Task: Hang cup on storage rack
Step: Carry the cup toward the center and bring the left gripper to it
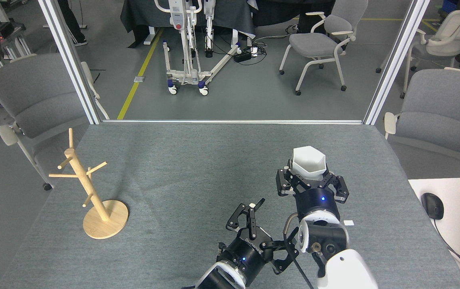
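Our right end effector (309, 181) pinches the cup (309, 164) upright above the desk (197, 160); left end effector (260, 224) spread. It looks light, rigid, slick; the tab handle seems safest.

Right pincer (309, 176) clamped and raised mid-table; left pincer (268, 228) spread just beside it.

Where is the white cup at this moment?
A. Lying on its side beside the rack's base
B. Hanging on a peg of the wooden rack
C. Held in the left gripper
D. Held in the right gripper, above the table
D: the cup sits upright between the fingers of the right gripper, far from the storage rack.
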### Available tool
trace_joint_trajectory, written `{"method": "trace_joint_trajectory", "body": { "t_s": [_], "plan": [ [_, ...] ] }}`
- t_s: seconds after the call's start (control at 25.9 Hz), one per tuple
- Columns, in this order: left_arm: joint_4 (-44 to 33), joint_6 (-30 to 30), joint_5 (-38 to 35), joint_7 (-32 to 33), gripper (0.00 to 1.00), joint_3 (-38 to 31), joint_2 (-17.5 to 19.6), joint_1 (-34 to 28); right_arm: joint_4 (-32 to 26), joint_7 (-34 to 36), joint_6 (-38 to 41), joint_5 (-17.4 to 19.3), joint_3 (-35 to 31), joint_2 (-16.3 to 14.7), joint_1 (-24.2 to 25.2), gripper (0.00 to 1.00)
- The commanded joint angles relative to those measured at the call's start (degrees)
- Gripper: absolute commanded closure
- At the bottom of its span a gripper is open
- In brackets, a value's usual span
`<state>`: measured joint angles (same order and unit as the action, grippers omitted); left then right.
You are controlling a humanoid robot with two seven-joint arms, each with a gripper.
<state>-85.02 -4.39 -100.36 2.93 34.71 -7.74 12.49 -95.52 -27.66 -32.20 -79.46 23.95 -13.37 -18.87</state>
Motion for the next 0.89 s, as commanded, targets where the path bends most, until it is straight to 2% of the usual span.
{"method": "trace_joint_trajectory", "body": {
  "t_s": [0.0, 0.19, 0.31, 0.54, 0.85],
  "plan": [
    [3.1, 0.5, 0.6, 0.3, 0.00, 2.3, -0.3, 4.1, -0.1, -0.5, -1.9, -0.1, 2.9, 0.2, -0.1, 1.00],
    [9.4, 0.3, 3.8, 0.3, 0.00, 2.6, -0.3, 10.5, -0.2, -0.5, -1.9, -0.3, 3.7, 0.5, -0.2, 1.00],
    [12.1, -0.4, 6.3, 0.4, 0.00, 2.6, -0.3, 12.7, -0.2, -0.6, -1.9, -0.6, 4.3, 2.3, -0.2, 1.00],
    [15.1, -3.4, 8.5, 2.8, 0.00, 2.6, -0.4, 15.5, -1.4, -2.8, -1.8, -0.8, 4.4, 2.9, -0.3, 1.00],
    [17.1, -3.6, 13.1, 5.3, 0.00, 2.6, -0.4, 18.5, -1.5, -3.4, -1.9, -0.8, 5.3, 3.0, -0.1, 1.00]
  ]
}}
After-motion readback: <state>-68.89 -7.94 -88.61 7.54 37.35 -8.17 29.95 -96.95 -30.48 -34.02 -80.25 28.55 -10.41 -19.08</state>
